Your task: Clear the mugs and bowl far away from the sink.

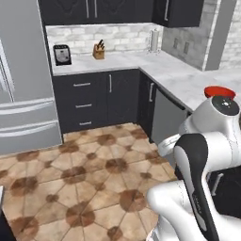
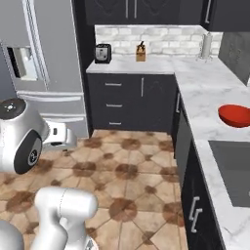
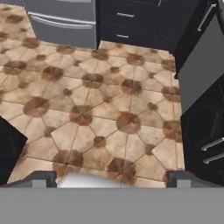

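The wide red bowl (image 2: 236,115) sits on the marble counter just beyond the dark recessed sink (image 2: 233,168). In the left base view the bowl (image 1: 219,91) peeks out behind my arm's upper joint. Both mugs are out of view. My gripper (image 3: 111,180) hangs over the tiled floor, pointing down at it and well away from the counter. It is open, its two dark fingertips (image 3: 40,179) stand wide apart and nothing is between them.
A steel fridge (image 1: 23,75) stands at the left. The back counter carries a toaster (image 1: 61,54), a knife block (image 1: 99,50) and a paper towel roll (image 1: 154,41). Dark cabinets (image 2: 132,102) and a grey dishwasher front (image 1: 165,117) line the tiled floor (image 1: 94,169).
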